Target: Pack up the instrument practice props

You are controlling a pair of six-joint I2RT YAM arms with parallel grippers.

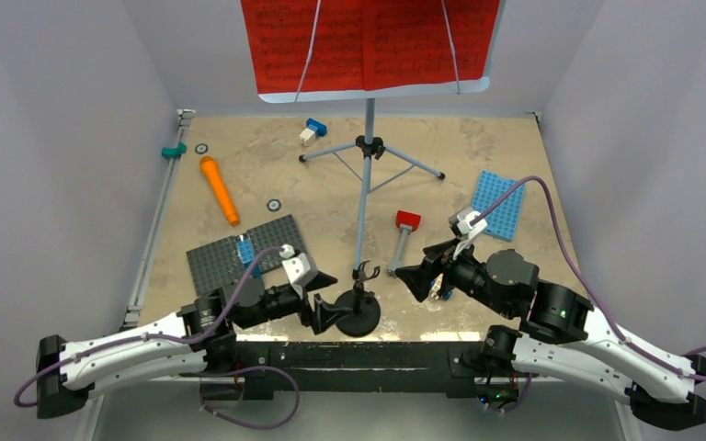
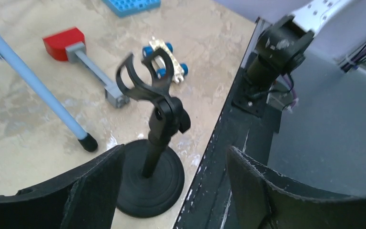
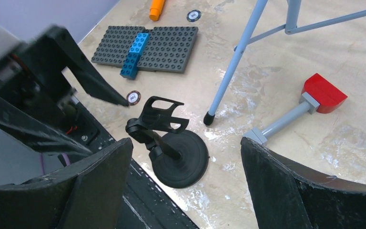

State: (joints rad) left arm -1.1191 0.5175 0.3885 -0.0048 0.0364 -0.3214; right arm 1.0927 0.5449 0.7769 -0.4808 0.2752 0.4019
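The pale-blue music stand (image 1: pixel 368 175) stands on its grey tripod at the back centre, with the red sheet-music pages (image 1: pixel 368 41) on its desk. The orange toy microphone (image 1: pixel 219 190) lies at the back left. The black round-based mic stand (image 1: pixel 358 308) stands upright at the table's near edge, its clip empty. My left gripper (image 1: pixel 329 301) is open, and the stand's stem is just in front of its fingers, closer to the left one. My right gripper (image 1: pixel 411 280) hangs open just right of the stand (image 3: pixel 181 152), holding nothing.
A grey studded plate (image 1: pixel 244 253) with a blue brick lies left of the mic stand, and a blue plate (image 1: pixel 498 204) sits at the right. A red-headed grey hammer (image 1: pixel 404 231) and a small blue-wheeled toy (image 2: pixel 164 59) lie nearby. One tripod foot (image 2: pixel 89 142) rests close to the stand. The black front rail (image 1: pixel 368 354) borders it.
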